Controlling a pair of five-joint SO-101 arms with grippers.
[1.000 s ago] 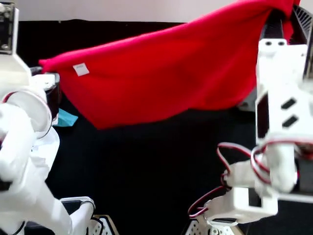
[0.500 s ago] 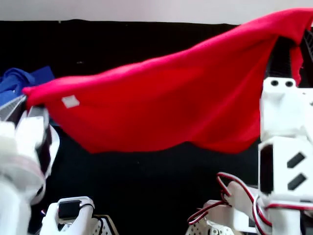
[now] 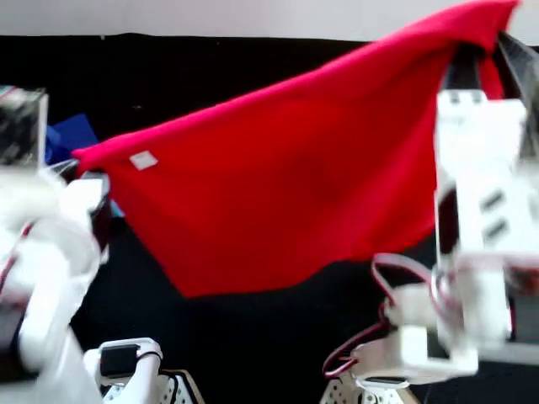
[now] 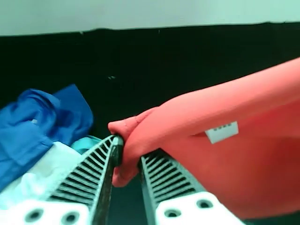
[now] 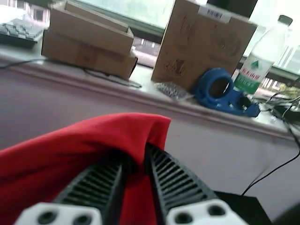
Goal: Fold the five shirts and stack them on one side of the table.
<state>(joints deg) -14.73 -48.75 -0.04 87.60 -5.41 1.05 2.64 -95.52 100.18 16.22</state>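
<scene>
Red shirt (image 3: 286,185) sags lower than half a second ago; its right corner is higher and its left corner has shifted inward. It hangs stretched above the black surface (image 3: 253,337). Left tool (image 4: 126,150) is clamped on one corner, right tool (image 5: 136,159) on the other. White tag (image 4: 221,131) sits near the left corner, print too small to read. Blue shirt (image 4: 42,122) lies crumpled on the surface.

Overhead view plus two close wrist views, sharing red shirt (image 3: 286,185)
</scene>
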